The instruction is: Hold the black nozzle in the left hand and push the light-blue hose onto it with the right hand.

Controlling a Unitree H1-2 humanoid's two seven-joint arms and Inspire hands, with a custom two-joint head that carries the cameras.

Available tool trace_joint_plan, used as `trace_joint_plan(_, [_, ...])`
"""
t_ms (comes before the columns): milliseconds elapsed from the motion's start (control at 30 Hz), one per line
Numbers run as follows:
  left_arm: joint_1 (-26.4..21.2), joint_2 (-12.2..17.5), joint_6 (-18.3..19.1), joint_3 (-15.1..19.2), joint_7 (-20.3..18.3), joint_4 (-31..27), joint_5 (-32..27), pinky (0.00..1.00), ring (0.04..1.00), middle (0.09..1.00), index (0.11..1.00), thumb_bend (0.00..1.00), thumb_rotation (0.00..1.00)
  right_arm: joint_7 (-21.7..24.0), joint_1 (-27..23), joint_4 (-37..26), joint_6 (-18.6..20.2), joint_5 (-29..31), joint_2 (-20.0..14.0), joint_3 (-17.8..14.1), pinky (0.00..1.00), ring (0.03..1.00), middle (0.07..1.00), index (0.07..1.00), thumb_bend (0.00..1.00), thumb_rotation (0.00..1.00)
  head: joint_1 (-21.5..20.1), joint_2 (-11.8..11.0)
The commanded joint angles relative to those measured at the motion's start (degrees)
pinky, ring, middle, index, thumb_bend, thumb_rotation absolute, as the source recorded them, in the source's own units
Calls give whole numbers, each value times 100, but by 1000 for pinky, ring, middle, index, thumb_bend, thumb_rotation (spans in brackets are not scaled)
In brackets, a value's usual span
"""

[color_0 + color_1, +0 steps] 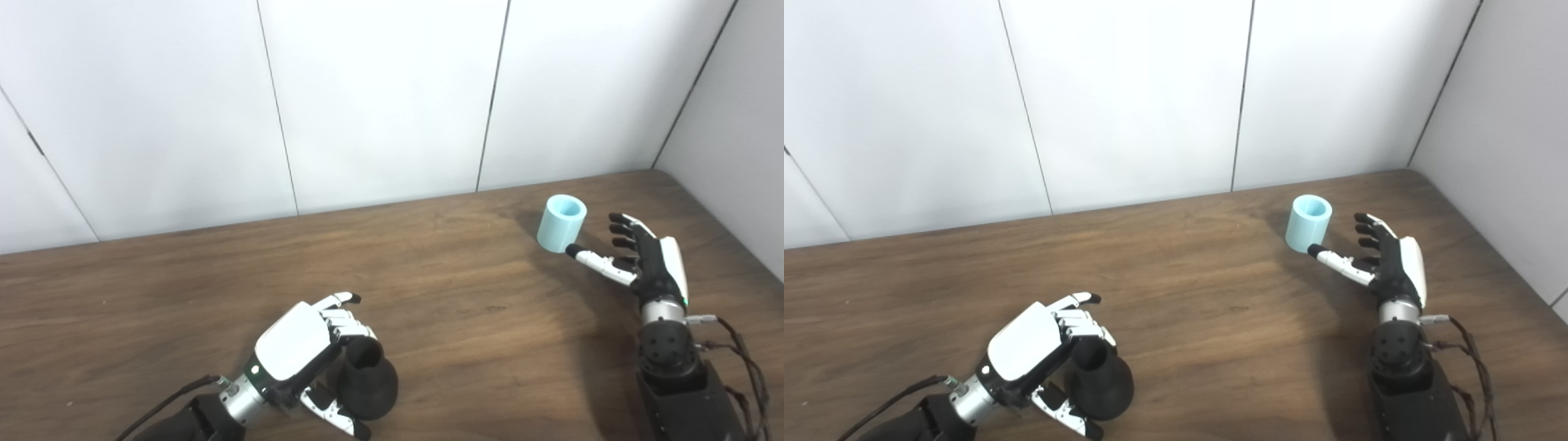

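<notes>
in the left eye view, near the front edge of the wooden table [184, 294]: black nozzle [367, 381] standing upright, left hand [303, 349] curled around its neck, thumb low at its base. far right, near the back: light-blue hose [561, 223] standing on end, right hand [643, 257] spread wide, holding nothing, thumb tip just at its base.

in the right eye view: same layout; nozzle [1102, 376] within the left hand [1032, 346]; hose [1308, 222] just beside the spread right hand [1387, 257], well apart from the nozzle.

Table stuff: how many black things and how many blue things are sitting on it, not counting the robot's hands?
Black: 1, the black nozzle, with the left hand curled around it.
Light blue: 1, the light-blue hose piece, standing upright beside the open right hand.
Total: 2 things on the table.
</notes>
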Motion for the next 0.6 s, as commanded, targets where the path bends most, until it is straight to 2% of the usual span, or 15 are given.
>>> trace_joint_plan(0, [973,5,-122,-409,83,706,-229,824,534,468,457,501,0,32,-443,-228,34,1,-188,18,605,725,751,827,940,366,-38,17])
trace_joint_plan(67, [983,18,-121,-390,32,677,-262,824,534,469,455,501,0,76,-511,-263,137,-87,-241,101,608,728,751,825,935,379,-62,23])
trace_joint_plan(133, [983,37,-121,-384,-6,638,-257,823,534,468,457,501,0,89,-604,-220,186,-120,-277,151,671,772,798,827,925,392,-66,31])
trace_joint_plan(233, [995,61,-121,-360,-68,581,-247,827,534,468,458,501,0,96,-716,-147,233,-6,-241,106,695,793,822,832,921,366,-63,43])
trace_joint_plan(333, [1008,77,-122,-346,-93,541,-234,818,533,467,460,501,0,86,-788,-49,194,-55,-251,151,694,783,812,820,905,363,-66,52])
trace_joint_plan(500, [1019,100,-122,-334,-152,473,-249,804,531,468,457,501,0,3,-927,122,134,-173,-235,245,635,741,782,820,924,337,-66,61])
trace_joint_plan(567, [1034,106,-122,-312,-190,440,-252,799,532,469,454,501,0,-9,-983,183,167,-254,-258,307,620,729,773,817,930,358,-65,62])
